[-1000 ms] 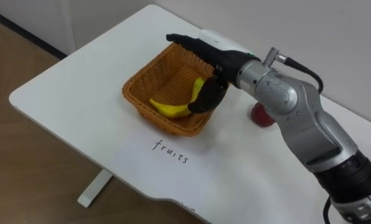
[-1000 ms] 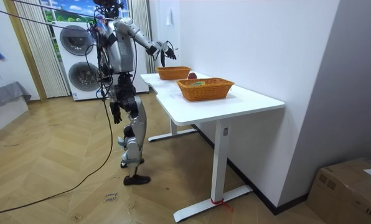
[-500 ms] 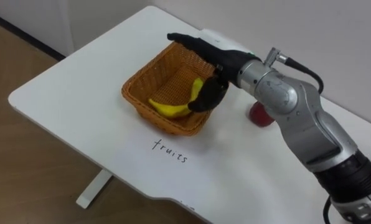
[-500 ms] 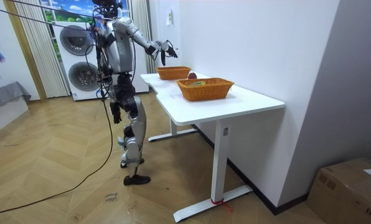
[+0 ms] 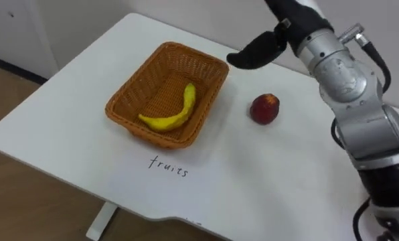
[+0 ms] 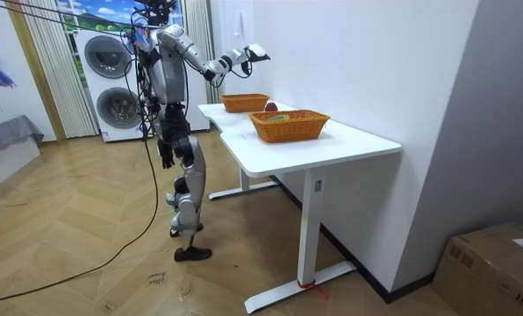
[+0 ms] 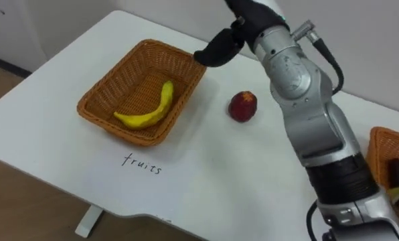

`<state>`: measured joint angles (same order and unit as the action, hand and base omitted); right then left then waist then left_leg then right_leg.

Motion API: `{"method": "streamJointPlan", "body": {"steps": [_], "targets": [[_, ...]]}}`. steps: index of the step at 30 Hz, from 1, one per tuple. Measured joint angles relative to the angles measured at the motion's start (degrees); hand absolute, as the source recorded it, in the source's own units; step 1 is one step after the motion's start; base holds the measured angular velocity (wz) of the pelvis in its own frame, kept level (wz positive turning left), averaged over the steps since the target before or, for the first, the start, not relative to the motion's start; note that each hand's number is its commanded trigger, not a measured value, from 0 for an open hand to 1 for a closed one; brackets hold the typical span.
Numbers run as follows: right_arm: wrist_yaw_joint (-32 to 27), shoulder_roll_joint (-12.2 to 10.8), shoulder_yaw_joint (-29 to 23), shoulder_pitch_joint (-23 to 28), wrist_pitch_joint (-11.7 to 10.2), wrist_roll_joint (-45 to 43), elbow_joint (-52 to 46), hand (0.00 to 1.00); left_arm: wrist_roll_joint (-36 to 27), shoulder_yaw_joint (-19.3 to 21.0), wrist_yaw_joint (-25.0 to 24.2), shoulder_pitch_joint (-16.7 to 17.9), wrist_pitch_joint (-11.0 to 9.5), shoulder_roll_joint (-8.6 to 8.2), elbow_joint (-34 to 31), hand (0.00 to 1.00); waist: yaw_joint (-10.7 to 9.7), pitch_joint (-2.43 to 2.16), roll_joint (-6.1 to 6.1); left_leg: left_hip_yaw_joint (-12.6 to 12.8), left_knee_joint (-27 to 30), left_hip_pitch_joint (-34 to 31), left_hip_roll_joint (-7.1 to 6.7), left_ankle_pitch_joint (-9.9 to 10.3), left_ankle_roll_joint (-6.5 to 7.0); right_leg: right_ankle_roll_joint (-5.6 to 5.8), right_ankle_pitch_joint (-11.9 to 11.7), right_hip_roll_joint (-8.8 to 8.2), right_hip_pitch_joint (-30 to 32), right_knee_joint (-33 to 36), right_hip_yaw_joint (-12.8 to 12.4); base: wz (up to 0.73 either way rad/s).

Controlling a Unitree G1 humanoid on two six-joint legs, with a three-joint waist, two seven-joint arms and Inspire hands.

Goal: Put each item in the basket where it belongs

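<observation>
With the banana (image 5: 171, 115) in its wicker basket (image 5: 134, 78), the right robot hand (image 5: 258, 49) hovers wide and empty, the red apple (image 5: 264, 108) at 3 o'clock unsorted.

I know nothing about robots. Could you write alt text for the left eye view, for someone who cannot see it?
A banana lies in a wicker basket on a white table, and a red fruit sits on the table to the basket's right. The robot's right hand hovers near the basket's far corner, holding nothing.

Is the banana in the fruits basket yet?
In: the banana lies on the bottom of the basket, inside its rim.
</observation>
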<state>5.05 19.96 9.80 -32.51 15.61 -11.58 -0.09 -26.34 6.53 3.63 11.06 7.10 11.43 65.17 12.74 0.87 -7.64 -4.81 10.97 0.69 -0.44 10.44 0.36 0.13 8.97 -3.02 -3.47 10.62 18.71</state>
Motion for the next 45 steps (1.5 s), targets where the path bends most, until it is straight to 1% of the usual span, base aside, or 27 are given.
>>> {"method": "streamJointPlan", "body": {"steps": [1,2,3,4,5,8,10,12,14,17,22,25,26,28,30,33,34,35,37,39,42,45], "targets": [[-0.64,0.0,-0.23,0.0,0.0,0.28,0.14,0.0,0.0,-0.01,0.09,-0.05,0.01,-0.11,0.0,0.0,-0.13,0.01,0.04,0.01,0.02,0.0,-0.01,0.0,0.0,0.0,0.0,0.0,0.0,0.0,-0.03,0.0],[-1.81,-0.01,-0.58,0.05,-0.03,0.88,0.27,0.0,0.13,-0.01,0.28,-0.23,0.0,-0.41,0.0,0.0,-0.72,0.09,0.42,0.03,0.01,0.0,-0.03,0.0,0.0,0.0,0.0,-0.01,0.0,0.0,-0.06,0.0],[-3.02,-0.03,-0.98,0.05,-0.26,1.97,0.67,0.0,0.16,-0.03,0.38,-0.33,-0.02,-0.71,-0.04,0.0,-1.35,0.0,0.56,0.05,-0.02,0.05,-0.03,0.0,0.0,0.0,0.0,-0.01,-0.01,0.0,-0.06,0.0],[-3.74,-0.04,-1.23,0.05,-0.64,2.72,1.16,0.0,0.19,-0.05,0.33,-0.36,-0.04,-0.82,-0.03,0.0,-1.39,-0.01,0.63,0.08,-0.03,0.08,-0.03,0.0,0.0,0.0,0.0,-0.01,-0.04,0.0,-0.07,0.0],[-5.36,-0.11,-2.04,0.17,-1.04,4.81,2.25,0.0,0.22,-0.18,0.26,-0.42,-0.05,-1.0,-0.03,0.0,-1.44,0.09,0.85,0.23,-0.05,0.23,-0.01,0.0,0.01,0.0,0.0,-0.01,-0.11,0.0,-0.06,-0.04],[-9.85,-0.29,-2.83,0.18,-1.31,9.53,4.58,0.0,1.17,-1.17,0.25,-0.3,-0.05,-1.38,-0.02,0.0,-1.45,0.14,1.37,0.35,-0.14,0.47,0.0,0.0,0.01,0.0,0.0,-0.01,-0.26,0.0,-0.12,-0.01],[-12.5,-1.16,-3.09,0.18,-2.0,14.19,6.51,0.0,1.13,-2.23,0.47,-0.14,-0.05,-1.84,-0.08,0.0,-1.35,-0.16,1.92,0.35,-0.21,0.61,-0.01,0.0,0.01,0.0,0.0,-0.02,-0.37,-0.01,-0.08,0.0],[-14.1,-2.1,-3.19,0.18,-2.03,17.92,8.46,0.0,1.14,-2.38,0.46,-0.09,0.01,-2.09,-0.17,0.0,-1.43,-0.32,2.44,0.2,-0.17,0.64,-0.02,-0.02,0.03,0.01,0.0,-0.02,-0.49,-0.03,0.1,0.02],[-14.88,-2.91,-3.18,0.22,-1.98,20.53,10.61,0.0,1.14,-2.37,0.3,0.11,0.09,-2.26,-0.53,0.0,-1.39,-0.39,2.82,-0.01,-0.11,0.65,-0.02,-0.03,0.01,0.01,0.0,-0.02,-0.6,-0.03,0.3,0.05],[-16.15,-3.99,-3.25,0.27,-1.87,22.59,13.3,0.0,1.09,-2.25,0.2,1.07,0.26,-2.59,-1.69,0.0,-1.48,-0.4,2.94,-0.04,-0.09,0.63,-0.01,-0.06,0.0,0.01,0.0,-0.01,-0.58,-0.03,0.3,0.0],[-16.6,-4.46,-3.77,1.47,-1.82,25.48,13.6,0.0,1.14,-2.21,-0.35,2.09,1.3,-2.61,-2.99,0.0,-1.5,-0.44,3.02,-0.81,0.47,-0.1,-0.3,-0.04,0.03,0.03,0.02,-0.25,-0.56,-0.04,1.15,0.09],[-16.51,-4.51,-3.73,2.2,-1.97,27.19,14.06,0.0,1.25,-2.16,-0.3,2.56,1.38,-2.62,-3.38,0.0,-1.12,-0.5,3.12,-1.31,0.59,-0.13,-0.34,-0.06,0.04,0.04,0.02,-0.26,-0.79,-0.03,1.65,0.1],[-15.94,-4.76,-3.72,2.3,-2.46,27.38,16.25,0.0,1.67,-2.18,-0.23,2.8,1.37,-2.62,-3.3,0.0,-1.11,-0.49,3.18,-1.63,0.73,0.08,-0.36,-0.06,0.03,0.03,0.02,-0.25,-1.23,-0.07,1.95,0.12],[-15.66,-5.37,-3.72,2.77,-2.53,27.7,19.77,0.0,2.01,-2.16,-0.1,3.2,1.24,-2.67,-3.33,0.0,-0.85,-0.49,3.28,-1.71,0.76,0.44,-0.36,-0.05,0.03,0.06,0.03,-0.25,-1.58,-0.08,2.08,0.04],[-15.28,-5.47,-3.72,3.89,-2.53,27.69,22.57,0.0,2.32,-2.15,-0.02,3.45,1.08,-2.94,-3.45,0.0,0.17,-0.51,3.46,-1.56,0.91,0.11,-0.38,-0.06,0.02,0.06,0.03,-0.27,-1.4,-0.09,1.93,0.0],[-15.27,-5.55,-3.72,5.02,-2.54,27.63,23.04,0.0,2.45,-2.18,-0.03,4.55,1.11,-3.14,-3.39,0.0,0.38,-0.56,4.04,-1.59,1.27,-0.23,-0.4,-0.05,0.01,0.06,0.03,-0.28,-1.3,-0.11,1.86,0.0],[-15.32,-5.55,-3.73,5.05,-2.55,27.61,23.04,0.0,3.03,-2.18,-0.09,4.93,1.14,-3.18,-3.38,0.0,0.35,-0.58,4.16,-1.57,1.3,-0.24,-0.4,-0.05,0.01,0.06,0.03,-0.28,-1.29,-0.12,1.85,0.0],[-15.48,-5.53,-3.73,5.06,-2.71,27.47,23.04,0.0,4.9,-2.18,-0.09,5.65,1.25,-3.21,-3.33,0.0,0.32,-0.65,4.28,-1.5,1.31,-0.24,-0.37,-0.06,0.01,0.06,0.03,-0.27,-1.26,-0.15,1.86,-0.03],[-15.99,-5.52,-3.73,5.05,-3.75,27.01,23.04,0.0,8.71,-2.18,-0.09,6.71,1.65,-3.24,-3.33,0.0,0.36,-0.72,4.38,-1.4,1.33,-0.25,-0.34,-0.06,0.0,0.06,0.03,-0.25,-1.2,-0.18,1.84,0.0],[-16.09,-5.52,-3.73,5.06,-4.27,26.93,23.04,0.0,10.78,-2.18,-0.1,7.13,2.0,-3.28,-3.36,0.0,0.3,-0.74,4.38,-1.38,1.46,-0.33,-0.36,-0.06,0.0,0.05,0.03,-0.26,-1.21,-0.23,1.85,0.0],[-16.07,-5.51,-3.7,5.05,-5.16,26.94,23.9,0.0,13.03,-2.23,-0.32,7.33,2.49,-3.28,-3.39,0.0,0.33,-0.84,4.21,-1.39,1.69,-0.58,-0.41,-0.06,-0.01,0.05,0.03,-0.25,-1.29,-0.6,1.92,0.0],[-16.07,-5.51,-3.4,5.13,-5.29,26.94,24.86,0.0,13.58,-2.23,-0.37,7.43,2.85,-3.3,-3.45,0.0,0.3,-0.93,4.07,-1.4,1.77,-0.66,-0.42,-0.06,-0.01,0.05,0.03,-0.21,-1.41,-0.93,1.93,0.0]]}}
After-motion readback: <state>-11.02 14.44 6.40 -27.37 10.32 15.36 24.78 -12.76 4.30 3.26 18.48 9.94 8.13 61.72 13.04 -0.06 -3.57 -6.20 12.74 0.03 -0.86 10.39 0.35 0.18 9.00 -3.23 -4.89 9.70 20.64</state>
